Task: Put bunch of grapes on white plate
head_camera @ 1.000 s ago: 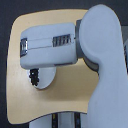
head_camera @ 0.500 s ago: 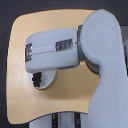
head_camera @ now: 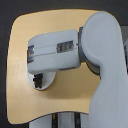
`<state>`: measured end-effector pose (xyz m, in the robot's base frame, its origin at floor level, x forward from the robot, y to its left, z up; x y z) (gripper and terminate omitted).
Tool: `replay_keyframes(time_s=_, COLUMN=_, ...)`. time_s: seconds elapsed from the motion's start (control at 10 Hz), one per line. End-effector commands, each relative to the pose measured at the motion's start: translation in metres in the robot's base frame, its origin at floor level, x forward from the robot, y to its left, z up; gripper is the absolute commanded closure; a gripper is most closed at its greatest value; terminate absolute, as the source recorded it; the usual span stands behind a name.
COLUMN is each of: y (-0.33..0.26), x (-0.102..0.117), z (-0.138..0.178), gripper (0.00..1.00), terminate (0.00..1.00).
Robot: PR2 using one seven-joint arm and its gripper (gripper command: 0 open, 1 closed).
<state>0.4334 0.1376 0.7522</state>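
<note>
Exterior view, top-down; white plate [head_camera: 48,81] sits on the wooden table [head_camera: 20,50], toward that view's left, mostly covered by the arm [head_camera: 95,55]; only its lower half shows. Gripper [head_camera: 38,80] is a dark shape over the plate's left part; cannot tell if its fingers are spread or pinching anything. Bunch of grapes not made out separately from that dark shape; long axis and pointing direction unreadable. Arm's grey bulk blocks the table's right half.
</note>
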Motion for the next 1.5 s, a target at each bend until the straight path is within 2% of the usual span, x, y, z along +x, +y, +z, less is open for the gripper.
replay_keyframes(time_s=0.0, y=-0.002, x=0.001, z=-0.006, gripper=1.0, terminate=0.0)
replay_keyframes(time_s=0.4, y=-0.001, x=-0.005, z=-0.014, gripper=1.0, terminate=0.0)
replay_keyframes(time_s=0.7, y=-0.005, x=0.002, z=-0.012, gripper=1.0, terminate=0.0)
replay_keyframes(time_s=0.8, y=-0.008, x=0.005, z=-0.011, gripper=0.0, terminate=0.0)
replay_keyframes(time_s=1.2, y=-0.016, x=0.012, z=0.002, gripper=0.0, terminate=0.0)
replay_keyframes(time_s=1.4, y=-0.016, x=0.021, z=0.022, gripper=0.0, terminate=0.0)
